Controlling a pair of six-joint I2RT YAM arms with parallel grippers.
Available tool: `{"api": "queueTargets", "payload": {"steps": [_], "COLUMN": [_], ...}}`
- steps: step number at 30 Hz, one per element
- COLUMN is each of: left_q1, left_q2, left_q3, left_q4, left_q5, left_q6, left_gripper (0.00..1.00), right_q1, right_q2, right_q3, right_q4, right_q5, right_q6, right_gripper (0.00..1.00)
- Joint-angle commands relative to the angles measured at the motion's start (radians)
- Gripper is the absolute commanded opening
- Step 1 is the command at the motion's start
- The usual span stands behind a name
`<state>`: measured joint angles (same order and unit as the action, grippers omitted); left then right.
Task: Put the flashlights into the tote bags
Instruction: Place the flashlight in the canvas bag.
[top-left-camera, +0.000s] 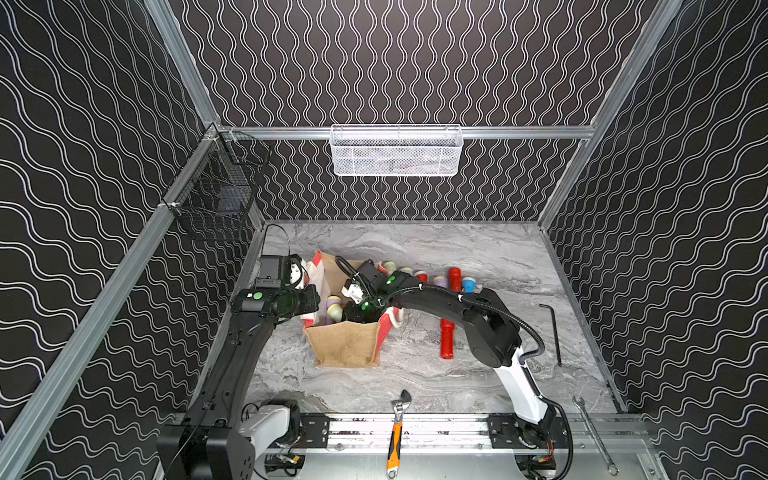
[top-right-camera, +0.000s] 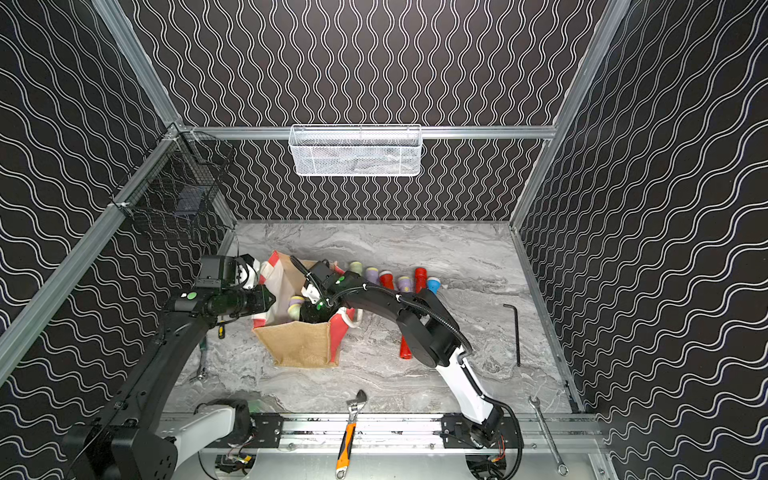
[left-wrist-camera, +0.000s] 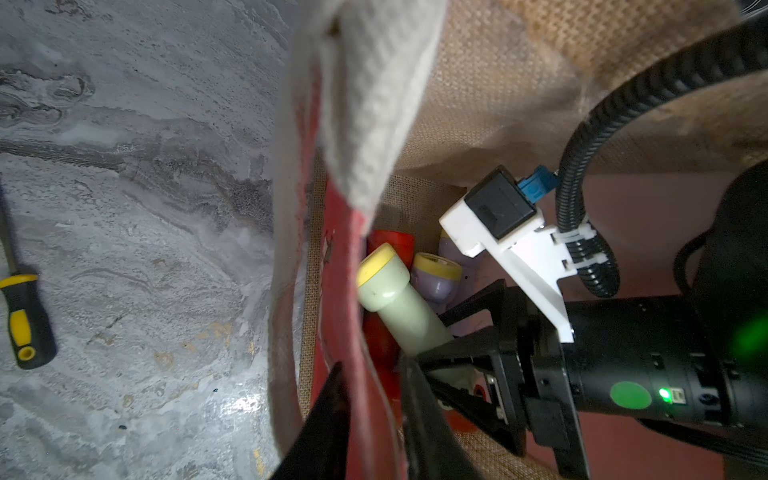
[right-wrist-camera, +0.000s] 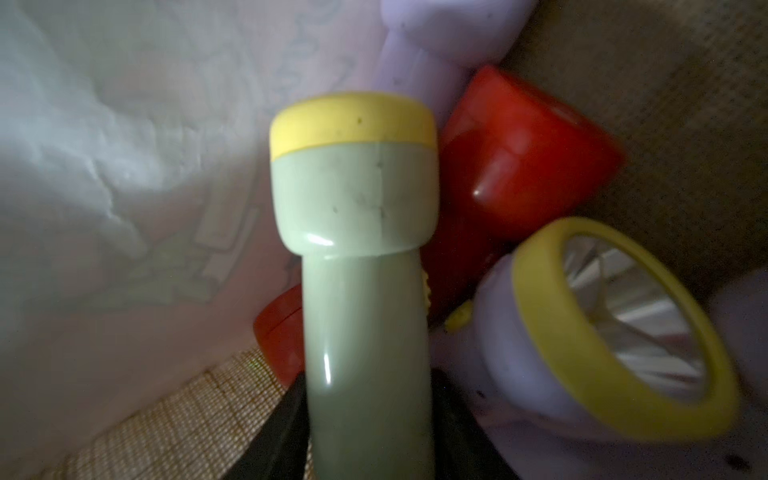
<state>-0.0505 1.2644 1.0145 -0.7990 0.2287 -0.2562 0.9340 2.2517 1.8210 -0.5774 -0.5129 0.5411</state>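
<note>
Right wrist view looks along the right gripper (right-wrist-camera: 368, 419). Its jaws sit close against both sides of the pale green flashlight (right-wrist-camera: 357, 199), on the handle. No gap shows, so I judge it gripped, low inside the bag (top-left-camera: 345, 345). The left gripper (left-wrist-camera: 374, 419) is narrowed on the red rim of the bag's side, one finger outside and one inside, holding the mouth open.

Beside the gripped one, inside the bag, lie a lilac flashlight (right-wrist-camera: 582, 353) and a red flashlight (right-wrist-camera: 528, 166). More colours show behind them, but the arm hides the full count. In both top views a row of six flashlights (top-right-camera: 404, 284) stands just beyond the bag's far right corner. A lone red one (top-left-camera: 447, 338) lies flat to the bag's right. My judgement is that the job is about half done, with at least seven left to carry.

The flashlights are glossy moulded plastic, each with a round handle flaring to a wider head. Some have a matte yellow rim, and the lilac one shows a faceted silver reflector. The bag is coarse tan jute, boxy, with a smooth red lining and a white woven handle (left-wrist-camera: 374, 104) drooping over its rim.
</note>
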Motion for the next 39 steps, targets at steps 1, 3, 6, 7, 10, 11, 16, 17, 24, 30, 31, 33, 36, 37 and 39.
{"api": "queueTargets", "payload": {"steps": [1,3,6,7,10,11,16,17,24,30,31,33,36,37,39], "left_q1": [0.001,0.001,0.001,0.001,0.001,0.001,0.001,0.001,0.001,0.001,0.001,0.001,0.001,0.001,0.001], "left_q2": [0.001,0.001,0.001,0.001,0.002,0.002,0.006,0.008,0.008,0.009,0.008,0.007,0.009,0.012,0.017], "left_q3": [-0.002,0.0,-0.001,-0.001,0.001,0.004,0.002,0.002,0.0,0.007,0.01,0.017,0.029,0.033,0.038], "left_q4": [0.01,0.009,0.009,0.01,0.009,0.009,0.009,0.009,0.011,-0.001,-0.004,-0.009,-0.018,-0.021,-0.026], "left_q5": [0.001,-0.001,-0.001,-0.002,-0.002,-0.003,-0.008,-0.009,-0.017,-0.031,-0.033,-0.041,-0.053,-0.056,-0.066], "left_q6": [0.009,0.009,0.009,0.009,0.01,0.011,0.011,0.011,0.009,0.005,0.005,0.004,0.002,0.003,0.003], "left_gripper": [0.25,0.26,0.26,0.26,0.26,0.26,0.26,0.25,0.25,0.25,0.26,0.26,0.26,0.26,0.26], "right_q1": [-0.005,-0.006,-0.01,-0.012,-0.017,-0.018,-0.021,-0.021,-0.021,-0.021,-0.021,-0.022,-0.022,-0.022,-0.024], "right_q2": [0.005,0.003,-0.001,-0.005,-0.02,-0.029,-0.073,-0.085,-0.191,-0.303,-0.325,-0.383,-0.463,-0.489,-0.539], "right_q3": [-0.007,-0.006,-0.002,-0.001,0.007,0.01,0.04,0.044,0.044,0.004,-0.009,-0.036,-0.082,-0.098,-0.122], "right_q4": [-0.085,-0.085,-0.086,-0.086,-0.086,-0.083,-0.089,-0.088,-0.067,-0.038,-0.028,-0.011,0.014,0.02,0.022], "right_q5": [0.034,0.033,0.03,0.031,0.034,0.037,0.033,0.034,0.062,0.115,0.126,0.159,0.231,0.261,0.319], "right_q6": [-0.001,-0.003,-0.004,-0.006,-0.009,-0.01,-0.035,-0.039,-0.071,-0.113,-0.121,-0.132,-0.152,-0.158,-0.174], "right_gripper": [0.48,0.49,0.49,0.49,0.5,0.51,0.52,0.52,0.53,0.55,0.55,0.56,0.56,0.57,0.58]}}
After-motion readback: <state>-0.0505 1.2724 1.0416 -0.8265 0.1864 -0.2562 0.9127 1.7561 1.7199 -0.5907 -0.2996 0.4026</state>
